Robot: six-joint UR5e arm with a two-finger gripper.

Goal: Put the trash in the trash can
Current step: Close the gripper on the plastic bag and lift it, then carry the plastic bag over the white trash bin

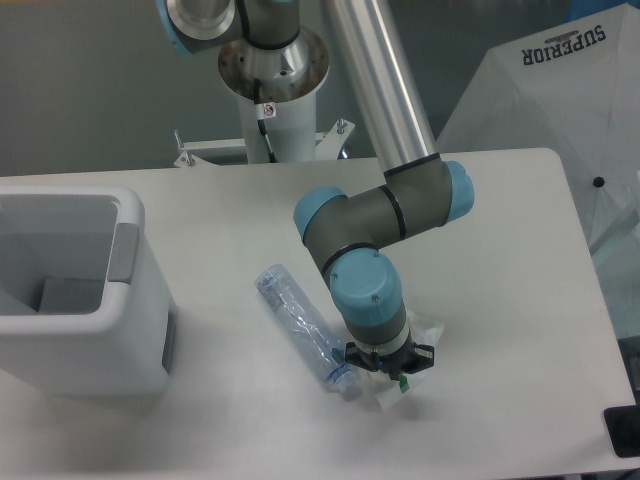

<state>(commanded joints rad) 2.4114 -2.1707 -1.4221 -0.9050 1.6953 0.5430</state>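
While arm bends low over table:
Trash can [75,290]: left edge of table [520,300], well apart from both trash pieces.
Bottle [300,325]: lying flat, cap end beside gripper.
Wrapper [425,332]: under gripper, touching bottle.
Gripper [385,372]: down on wrapper; finger spread cannot tell, wrist hides it.

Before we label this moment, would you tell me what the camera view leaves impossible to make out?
- Gripper: the wrist above hides the fingers, so open or shut is unclear.
- Wrapper: mostly under the gripper; grasp unclear.
- Trash can: cut off by the left edge; interior only partly visible.
- Bottle: cap end partly hidden by the gripper.
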